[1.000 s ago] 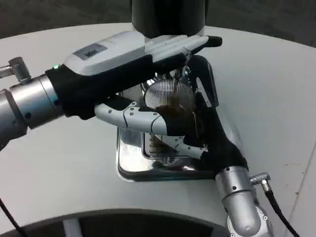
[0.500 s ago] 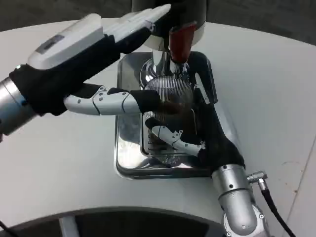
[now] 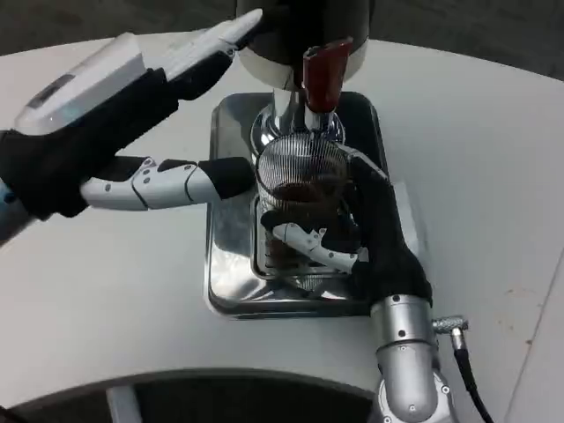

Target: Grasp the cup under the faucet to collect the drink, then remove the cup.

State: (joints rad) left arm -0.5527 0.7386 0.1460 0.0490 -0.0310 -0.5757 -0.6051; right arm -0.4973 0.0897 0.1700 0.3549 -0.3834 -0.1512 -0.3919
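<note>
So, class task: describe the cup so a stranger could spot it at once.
On the white table sits a shiny metal drip tray below a dark dispenser. The cup stands on it under the red-brown tap handle, the right hand still closing around it: clear, ribbed, holding dark drink.

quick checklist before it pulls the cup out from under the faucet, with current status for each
1. Right hand grips the cup: not yet, fingers are still closing around its ribbed wall.
2. Drink collected: ok, dark liquid shows inside the cup.
3. Flow stopped at the faucet: cannot tell, no stream is visible, but the red lever position is unclear.
4. Left hand off the lever: ok, it is up and to the left, holding nothing.
5. Cup seated on the metal drip tray: cannot tell, its base is hidden by fingers.
</note>
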